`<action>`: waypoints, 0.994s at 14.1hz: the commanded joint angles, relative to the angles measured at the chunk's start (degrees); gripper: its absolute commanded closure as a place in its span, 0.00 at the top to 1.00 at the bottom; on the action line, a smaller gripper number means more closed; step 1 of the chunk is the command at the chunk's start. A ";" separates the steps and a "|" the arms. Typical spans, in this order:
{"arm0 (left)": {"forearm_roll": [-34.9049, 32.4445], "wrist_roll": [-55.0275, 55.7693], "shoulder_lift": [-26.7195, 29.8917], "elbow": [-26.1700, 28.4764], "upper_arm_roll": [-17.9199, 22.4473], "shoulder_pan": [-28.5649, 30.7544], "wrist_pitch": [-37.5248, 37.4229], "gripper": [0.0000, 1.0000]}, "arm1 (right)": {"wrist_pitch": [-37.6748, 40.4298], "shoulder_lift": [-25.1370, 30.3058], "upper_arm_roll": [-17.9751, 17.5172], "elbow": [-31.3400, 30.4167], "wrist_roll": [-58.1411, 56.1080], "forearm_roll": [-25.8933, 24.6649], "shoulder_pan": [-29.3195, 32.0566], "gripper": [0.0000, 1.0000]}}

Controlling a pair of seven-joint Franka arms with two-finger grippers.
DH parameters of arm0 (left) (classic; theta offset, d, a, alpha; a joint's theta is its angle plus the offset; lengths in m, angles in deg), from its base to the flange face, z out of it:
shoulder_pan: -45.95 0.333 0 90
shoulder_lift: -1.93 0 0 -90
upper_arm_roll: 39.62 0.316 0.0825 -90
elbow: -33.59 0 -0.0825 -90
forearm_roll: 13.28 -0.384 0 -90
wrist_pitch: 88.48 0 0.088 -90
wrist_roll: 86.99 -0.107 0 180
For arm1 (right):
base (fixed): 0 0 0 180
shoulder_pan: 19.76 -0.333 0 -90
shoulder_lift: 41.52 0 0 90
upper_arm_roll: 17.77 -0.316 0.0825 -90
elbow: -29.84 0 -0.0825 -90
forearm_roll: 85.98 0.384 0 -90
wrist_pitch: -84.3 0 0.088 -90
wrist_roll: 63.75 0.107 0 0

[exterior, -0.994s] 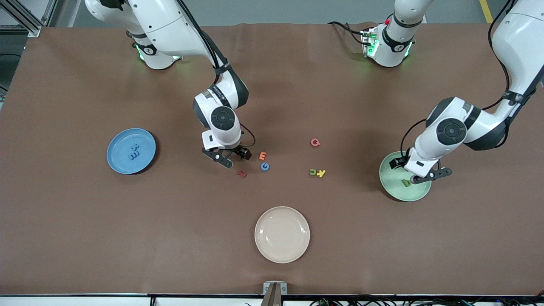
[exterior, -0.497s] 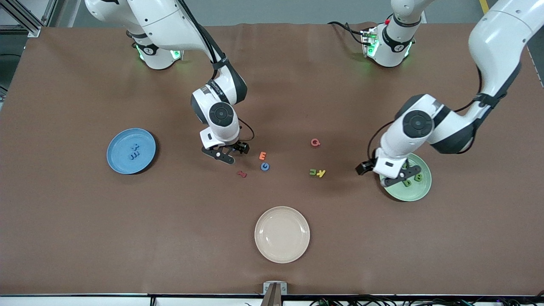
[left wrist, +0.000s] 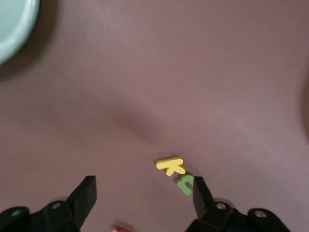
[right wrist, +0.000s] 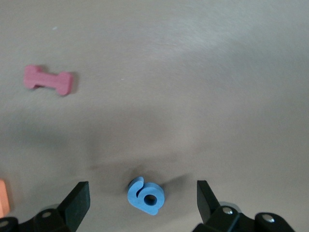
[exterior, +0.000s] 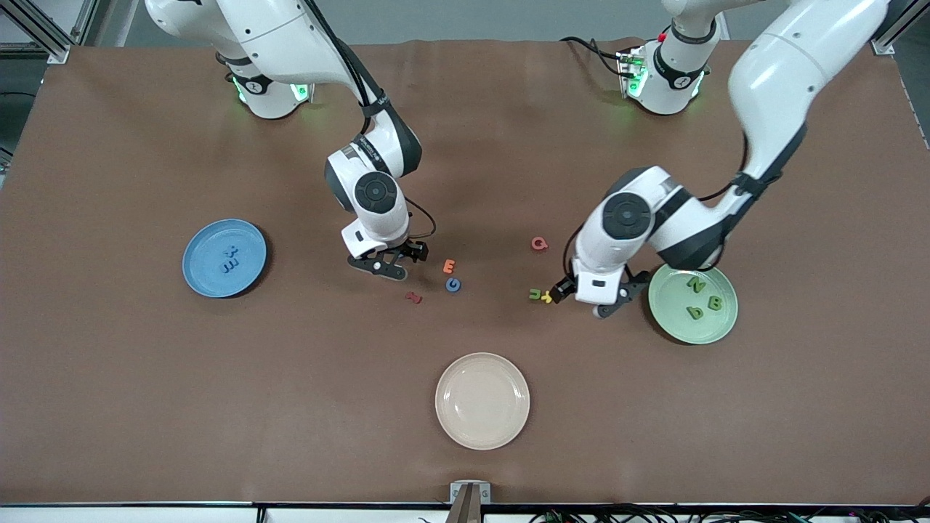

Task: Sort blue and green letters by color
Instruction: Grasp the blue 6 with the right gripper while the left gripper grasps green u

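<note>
Plates: blue plate (exterior: 197,270) holds blue letters (exterior: 229,260), green plate (exterior: 668,319) green letters (exterior: 702,298)

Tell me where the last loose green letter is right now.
The green letter u lies on the table touching the yellow K, between the blue G and the green plate. The left tool is moving toward it, open.

A robot lab is showing here: two white arms (exterior: 290,43) are standing bolted at the top of the frame on a table (exterior: 145,407) covered in brown cloth, cables (exterior: 588,45) are trailing by one base, and aluminium framing (exterior: 36,29) is crossing the upper left corner.
</note>
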 commanded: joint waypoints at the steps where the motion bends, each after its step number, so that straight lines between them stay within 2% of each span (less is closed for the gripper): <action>1: 0.95 9.56 -1.40 -3.69 5.23 -7.27 -0.82 0.86 | -0.70 1.17 0.27 -1.54 6.92 0.51 -0.95 0.96; 5: 0.24 19.51 -4.39 -5.45 5.94 -10.01 -0.47 0.82 | -0.87 1.17 0.18 -1.46 14.29 0.60 0.36 0.90; 7: 0.59 21.54 -5.88 -6.33 6.03 -10.71 0.23 0.79 | -1.31 1.17 0.27 -1.54 16.85 0.60 0.10 1.00; 11: 0.07 25.59 -7.12 -6.33 6.64 -10.72 2.17 0.76 | -2.54 1.08 0.27 -2.33 21.15 0.60 -0.16 1.00; 13: -0.02 26.55 -7.12 -6.33 6.82 -10.63 2.34 0.75 | -6.22 1.34 0.27 -4.96 22.66 0.60 -0.34 0.91; 14: -0.11 27.34 -7.12 -6.33 6.82 -10.71 3.13 0.74 | -7.11 1.43 0.27 -6.10 22.66 0.60 -0.34 0.81</action>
